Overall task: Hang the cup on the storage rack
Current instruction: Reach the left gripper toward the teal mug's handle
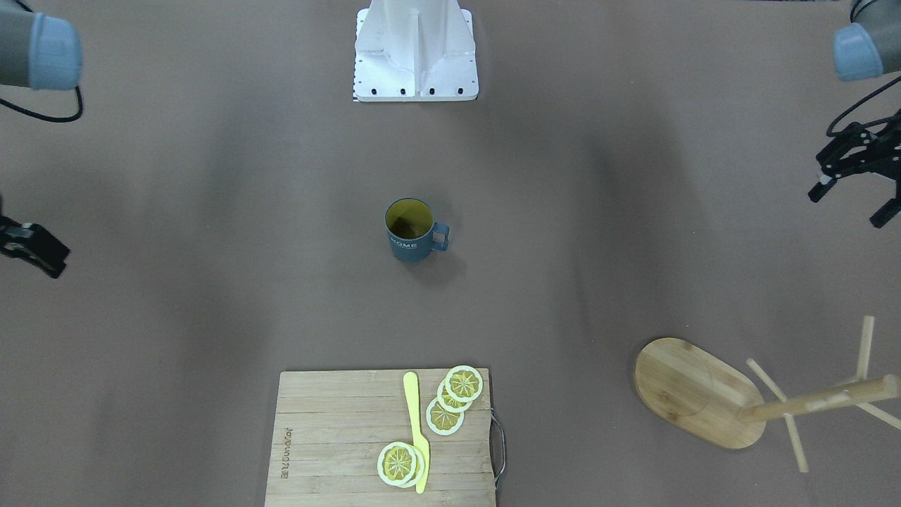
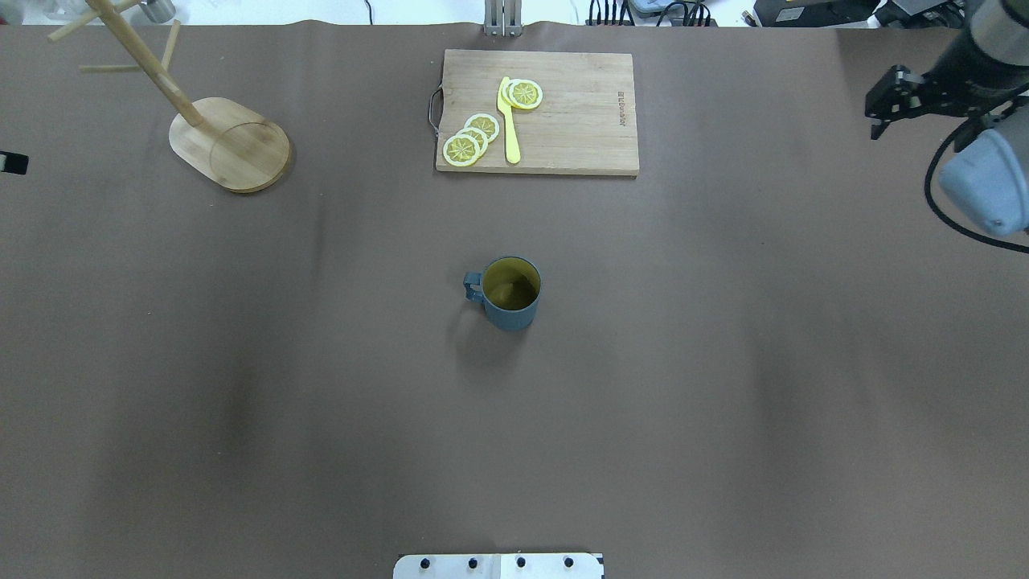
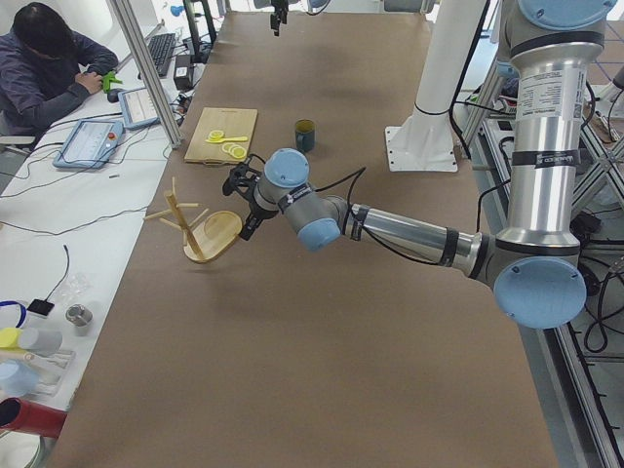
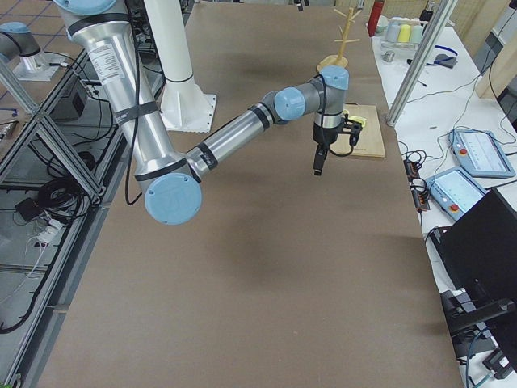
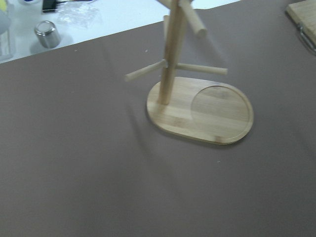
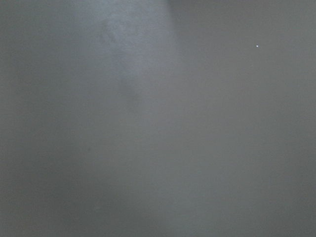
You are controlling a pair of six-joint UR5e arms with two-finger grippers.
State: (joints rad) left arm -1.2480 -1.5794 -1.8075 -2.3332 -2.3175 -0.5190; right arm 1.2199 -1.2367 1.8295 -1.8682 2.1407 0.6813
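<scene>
A brown mat covers the long surface (image 1: 211, 282). The robot's white base plate (image 1: 415, 67) sits at its near edge. A person (image 3: 44, 68) sits at a side desk beyond the far edge.

The cup (image 1: 412, 236) stands upright on the mat at mid-surface, mouth up. Its yellow inside shows, and the white "HOME" lettering faces away from the robot. Its squarish handle points toward the robot's left. Nothing touches it.

The storage rack (image 1: 683, 387) stands upright at the far-left part of the surface, well apart from the cup. In the left wrist view its post rises from one end of the oval base, and a round recess fills the other end. Thin pegs angle out from the post.

A slatted wooden cutting board (image 1: 331, 436) lies at the far edge, opposite the base plate. It has a metal loop handle on the side toward the rack. On it lie lemon slices (image 1: 445, 415) and a yellow plastic knife (image 1: 415, 412).

The left gripper (image 1: 850, 204) hovers above the left end of the surface, near the rack, its jaws spread apart and holding nothing. The right gripper (image 2: 891, 100) hangs over the right end, well apart from the cup. Its jaws stand open too. Its wrist camera sees only blurred bare mat.
</scene>
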